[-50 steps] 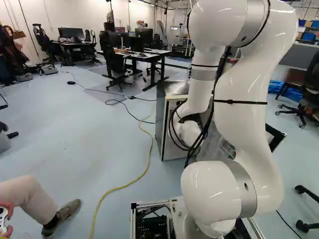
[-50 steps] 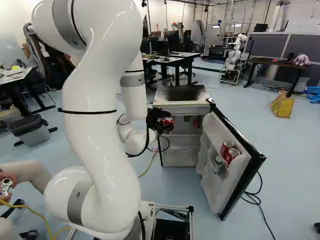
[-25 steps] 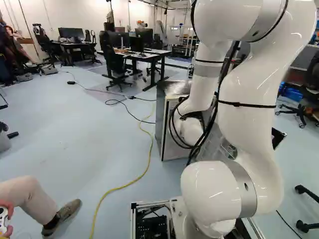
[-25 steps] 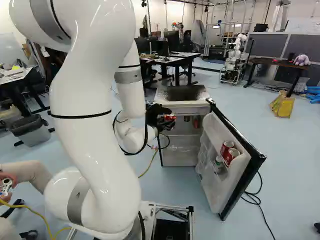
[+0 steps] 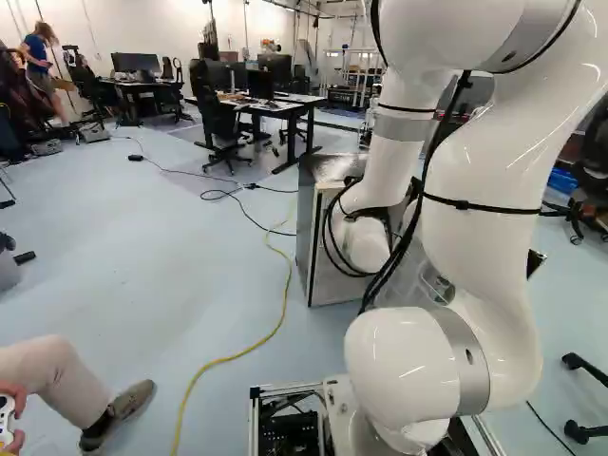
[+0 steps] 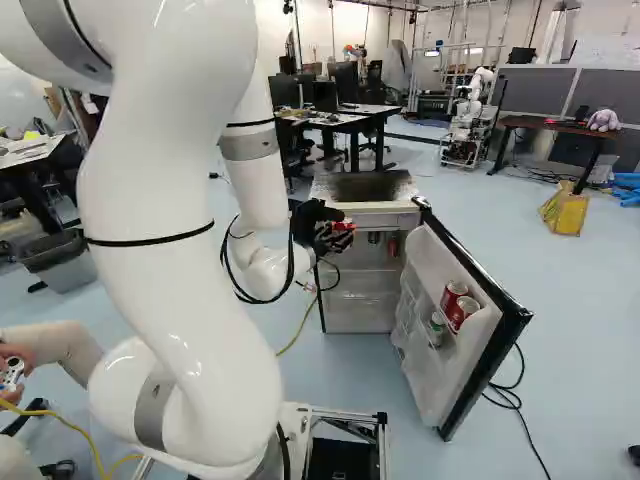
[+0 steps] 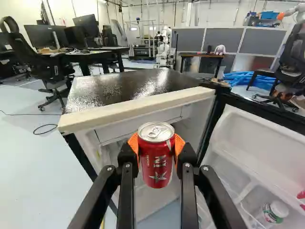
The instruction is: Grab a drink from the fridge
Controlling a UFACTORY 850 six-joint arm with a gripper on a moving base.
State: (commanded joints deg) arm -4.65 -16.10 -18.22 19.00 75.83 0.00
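Red can [image 7: 156, 163]: upright, pinched from both sides between the jaws, orange pads on its flanks. Gripper [image 6: 336, 237] and can sit higher in the right base view than a second ago, can carried along by the arm [image 6: 180, 270], whose upper links lean farther toward 9 o'clock there. Base unmoved.

Label: pale lettering and star on red; print left unread.

Clock set on the gripper, 12 straight ahead. Fridge [image 7: 136, 109] at 12, open mouth just beyond the can. Door [image 7: 267, 138] swung out at 2; its rack holds two red cans [image 6: 462, 308] and a white-capped bottle [image 7: 275, 213].

Can and jaws hidden behind the arm in the left base view. Rack cans cut off in the wrist view.
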